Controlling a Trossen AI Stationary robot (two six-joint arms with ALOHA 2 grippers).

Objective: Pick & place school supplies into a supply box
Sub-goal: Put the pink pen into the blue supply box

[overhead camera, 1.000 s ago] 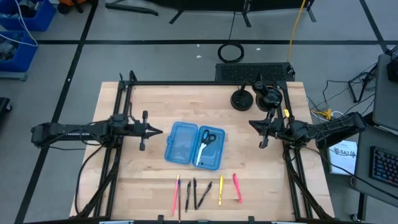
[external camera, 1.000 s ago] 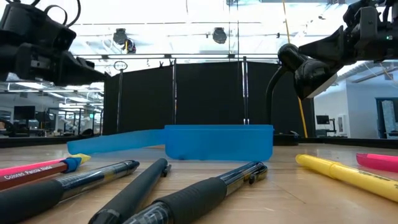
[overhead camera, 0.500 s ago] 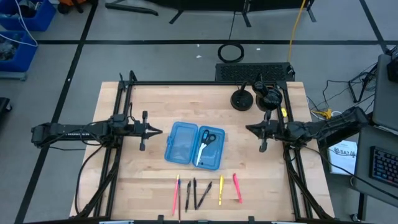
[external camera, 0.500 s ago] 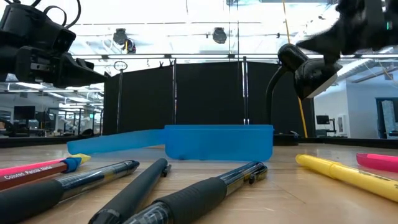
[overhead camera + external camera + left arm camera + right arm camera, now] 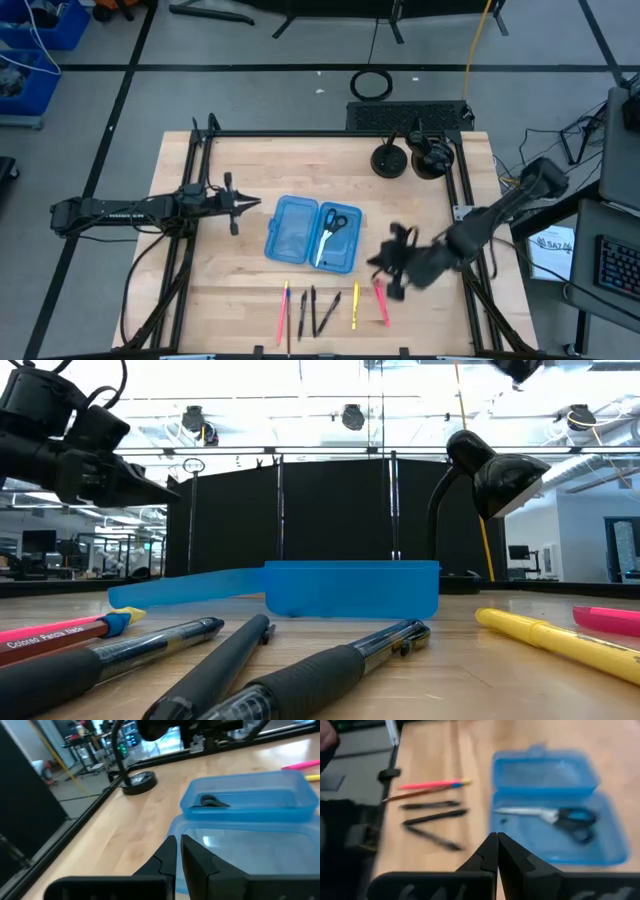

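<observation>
Lying open on the counter [image 5: 430,200]: supply box [image 5: 313,234], scissors [image 5: 330,232] sitting inside its right half.
High view: pens [image 5: 330,306] lying in a row near the front edge; right end effector [image 5: 385,268] hovering beside them, pinched together, gripping nothing. Left wrist view: left end effector [image 5: 178,851] parting only slightly, carrying nothing, facing the box.

Right gripper [image 5: 392,268] smeared by motion in high view; finger outline unreadable there. Right wrist view blurred throughout: pens [image 5: 432,815] reduced to streaks, scissors [image 5: 555,817] soft-edged. Low view: supply box [image 5: 350,588] wall hides its contents; pink highlighter [image 5: 610,620] cut by frame edge. Left wrist view: scissors handle only, blades hidden behind box wall
</observation>
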